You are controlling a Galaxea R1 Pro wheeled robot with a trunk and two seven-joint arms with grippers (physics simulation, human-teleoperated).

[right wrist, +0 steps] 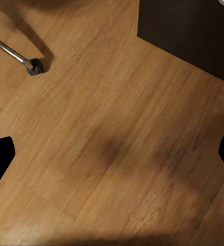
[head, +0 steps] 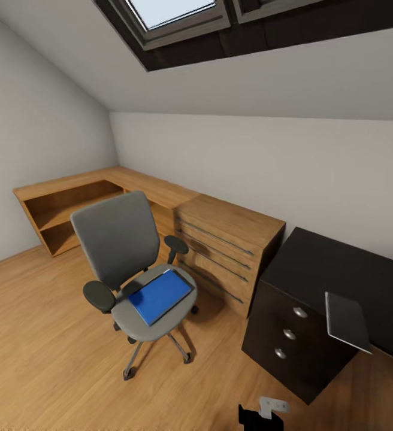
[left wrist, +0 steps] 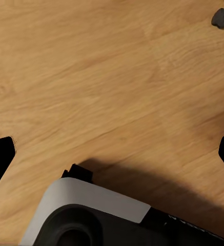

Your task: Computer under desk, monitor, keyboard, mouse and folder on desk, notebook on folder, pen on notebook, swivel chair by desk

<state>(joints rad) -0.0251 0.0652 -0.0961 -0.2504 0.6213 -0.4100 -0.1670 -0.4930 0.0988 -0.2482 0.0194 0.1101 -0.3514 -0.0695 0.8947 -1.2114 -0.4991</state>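
Observation:
The grey swivel chair (head: 124, 251) stands on the wooden floor, left of the black desk (head: 346, 263) and apart from it. On its seat lies the blue folder (head: 160, 295). A grey notebook (head: 347, 320) rests at the desk's front edge, sticking out over the drawers. In the left wrist view my left gripper (left wrist: 112, 154) hangs open over bare floor, above my own base (left wrist: 91, 215). My right gripper (right wrist: 112, 154) is open too, over floor between a chair caster (right wrist: 34, 66) and the desk's drawer block (right wrist: 194, 31). Computer, monitor, keyboard, mouse and pen are out of view.
Low wooden shelving (head: 88, 200) and a wooden drawer unit (head: 226, 245) run along the back wall, ending just short of the desk's left end. The ceiling slopes down with a skylight (head: 172, 12). Open floor (head: 41, 335) lies left of and in front of the chair.

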